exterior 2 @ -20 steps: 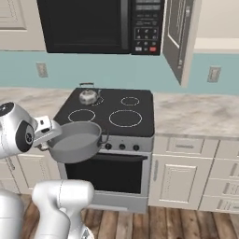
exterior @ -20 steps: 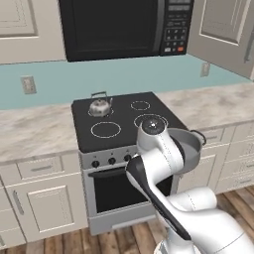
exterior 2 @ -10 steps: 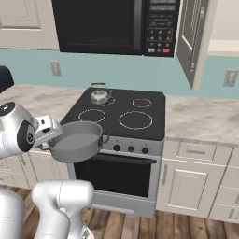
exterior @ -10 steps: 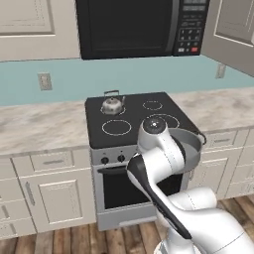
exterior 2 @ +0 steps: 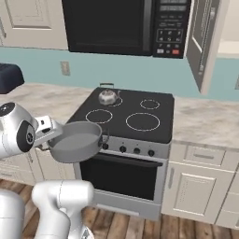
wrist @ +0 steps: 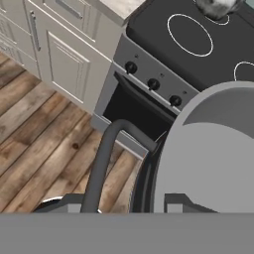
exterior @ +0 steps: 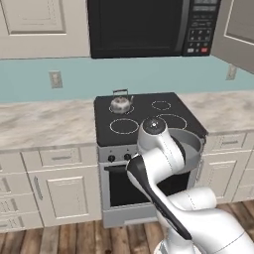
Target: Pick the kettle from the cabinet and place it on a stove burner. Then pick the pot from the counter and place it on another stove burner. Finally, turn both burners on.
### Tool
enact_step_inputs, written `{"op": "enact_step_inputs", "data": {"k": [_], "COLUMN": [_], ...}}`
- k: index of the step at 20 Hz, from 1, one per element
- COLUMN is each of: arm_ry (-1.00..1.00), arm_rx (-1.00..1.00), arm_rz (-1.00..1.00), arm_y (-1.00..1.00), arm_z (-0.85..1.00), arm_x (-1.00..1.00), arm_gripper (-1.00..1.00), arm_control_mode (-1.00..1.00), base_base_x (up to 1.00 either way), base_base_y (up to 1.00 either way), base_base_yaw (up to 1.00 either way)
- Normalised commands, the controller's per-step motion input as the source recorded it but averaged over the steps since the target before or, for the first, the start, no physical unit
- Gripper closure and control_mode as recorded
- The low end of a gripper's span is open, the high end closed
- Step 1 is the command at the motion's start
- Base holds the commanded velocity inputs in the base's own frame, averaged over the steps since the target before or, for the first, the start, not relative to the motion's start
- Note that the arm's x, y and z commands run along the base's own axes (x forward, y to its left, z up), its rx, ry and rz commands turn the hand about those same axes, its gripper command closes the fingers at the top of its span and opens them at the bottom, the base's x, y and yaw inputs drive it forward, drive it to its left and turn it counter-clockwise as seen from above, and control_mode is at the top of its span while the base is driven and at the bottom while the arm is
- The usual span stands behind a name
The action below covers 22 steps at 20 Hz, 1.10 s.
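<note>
The pot [exterior 2: 74, 142] hangs in the air in front of the stove [exterior 2: 126, 154], off the cooktop's front left corner and above the floor [exterior 2: 186, 228]; the hand [exterior 2: 45, 136] grips it at its rim on the arm's side, jaws wide apart, with a loop handle and the pot's wall between them; in the right base view the pot sits level, open side up, with one loop handle toward the knobs [exterior 2: 136, 151]; in the left base view the pot [exterior: 191, 146] shows past the arm [exterior: 158, 149], at the cooktop's front right corner, with only its far rim and wall clear.

In the hand view the pot [wrist: 213, 158] fills the lower right, its grey inside facing the camera; a dark loop handle [wrist: 106, 154] curves down beside it over the wooden floor [wrist: 39, 149]; the oven door [wrist: 134, 111] and three knobs [wrist: 153, 85] lie beyond.

The kettle [exterior 2: 108, 96] stands upright on the rear left burner [exterior 2: 109, 100], near the cooktop's back left corner, well apart from the pot; in the left base view the kettle [exterior: 120, 103] sits there too; the front left burner [exterior 2: 99, 115], the large front right burner [exterior 2: 143, 121] and the small rear right burner [exterior 2: 150, 103] are bare.

The counter [exterior 2: 205, 121] runs on both sides of the stove; a microwave [exterior 2: 126, 25] hangs above; a cabinet door [exterior 2: 203, 42] stands open at the upper right.
</note>
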Motion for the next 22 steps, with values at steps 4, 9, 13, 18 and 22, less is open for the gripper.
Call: {"op": "enact_step_inputs", "data": {"k": [4, 9, 13, 18, 22], "arm_ry": [0.00, 0.00, 0.00, 0.00, 0.00], "arm_rx": [0.00, 0.00, 0.00, 0.00, 0.00], "arm_rz": [0.00, 0.00, 0.00, 0.00, 0.00], "arm_y": [0.00, 0.00, 0.00, 0.00, 0.00], "arm_z": [0.00, 0.00, 0.00, 0.00, 0.00], "arm_x": [0.00, 0.00, 0.00, 0.00, 0.00], "arm_gripper": [1.00, 1.00, 1.00, 1.00, 1.00], "arm_control_mode": [1.00, 1.00, 1.00, 1.00, 1.00], "base_base_x": [-0.11, 0.00, 0.11, 0.12, 0.11], "base_base_y": [-0.02, -0.08, -0.10, -0.16, -0.30], "base_base_yaw": [0.17, 0.13, 0.19, 0.18, 0.16]}}
